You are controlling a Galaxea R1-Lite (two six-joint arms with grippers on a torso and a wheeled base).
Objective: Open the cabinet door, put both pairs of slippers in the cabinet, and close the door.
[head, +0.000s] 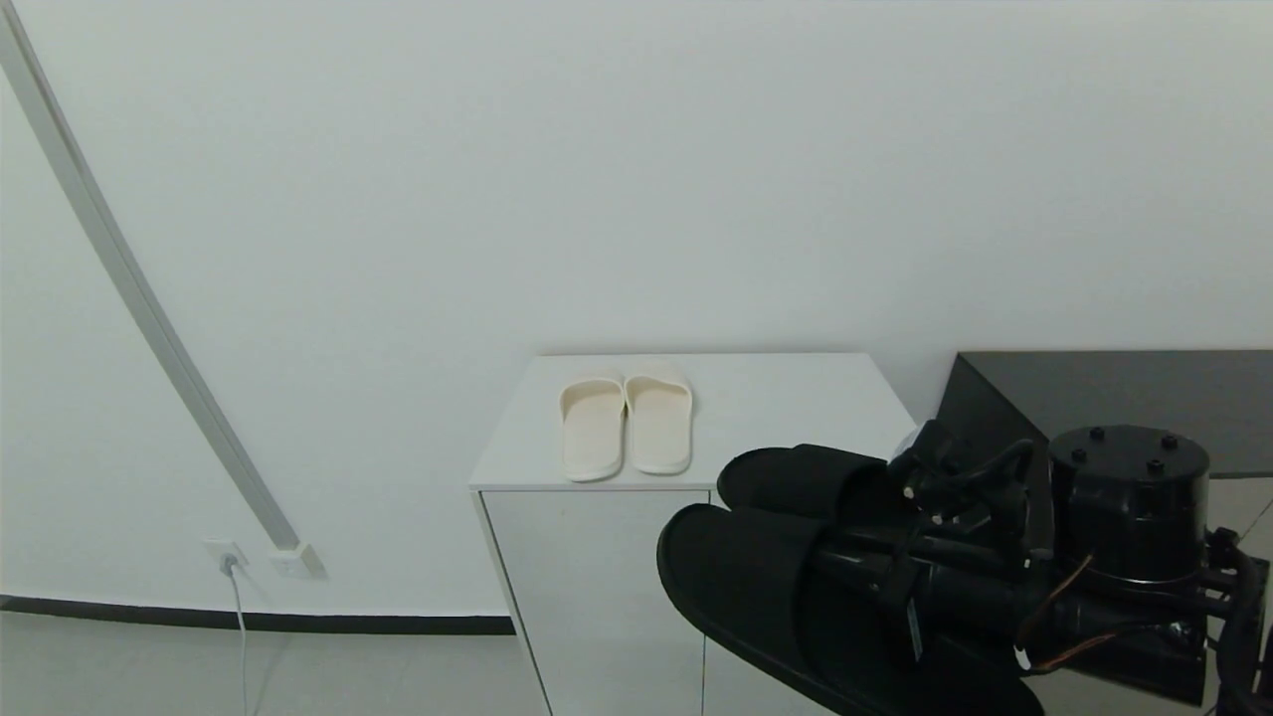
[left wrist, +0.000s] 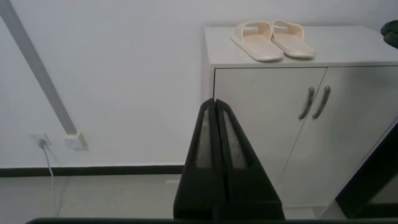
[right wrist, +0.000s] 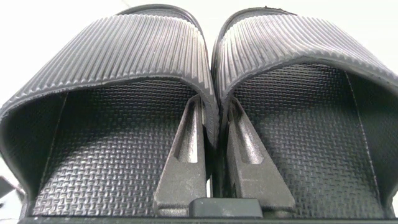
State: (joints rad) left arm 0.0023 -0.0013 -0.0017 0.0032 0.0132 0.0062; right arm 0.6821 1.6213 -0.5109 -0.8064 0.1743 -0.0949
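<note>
Head view: two black slippers (head: 756, 567) clamped by right gripper (right wrist: 214, 102); beyond it, two cream slippers (head: 597, 428) atop cabinet (head: 786, 398). Left gripper (left wrist: 215, 102) closed.

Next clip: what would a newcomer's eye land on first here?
The black slippers loom at the lower right of the head view, pinched together by the right claw. Behind them, the cream slippers sit side by side on top of the white cabinet, whose doors are shut.
</note>
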